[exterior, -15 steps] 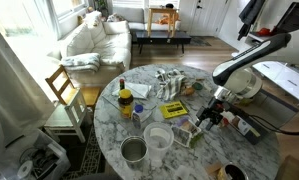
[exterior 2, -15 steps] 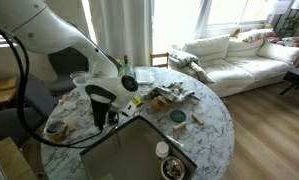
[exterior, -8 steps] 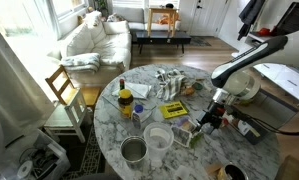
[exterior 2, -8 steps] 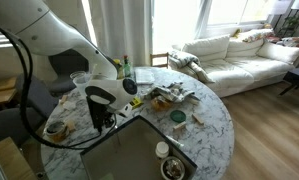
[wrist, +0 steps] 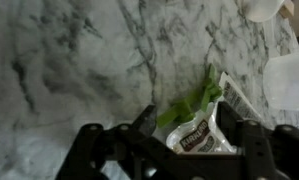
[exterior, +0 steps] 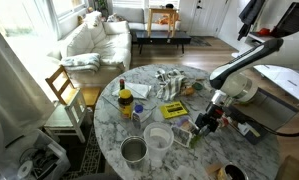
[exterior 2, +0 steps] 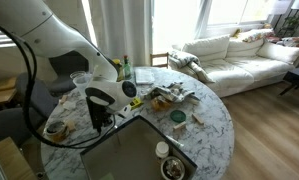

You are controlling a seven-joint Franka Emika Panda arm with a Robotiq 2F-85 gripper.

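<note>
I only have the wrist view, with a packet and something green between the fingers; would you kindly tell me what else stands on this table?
Observer: In an exterior view, a metal pot sits near the edge of the table, well away from the gripper.
Operator: Thank you. Is there anything taller?
Observer: A jar with a yellow lid stands on the far side from the gripper.
Operator: And what is beyond the table?
Observer: A white sofa stands by the windows.
</note>
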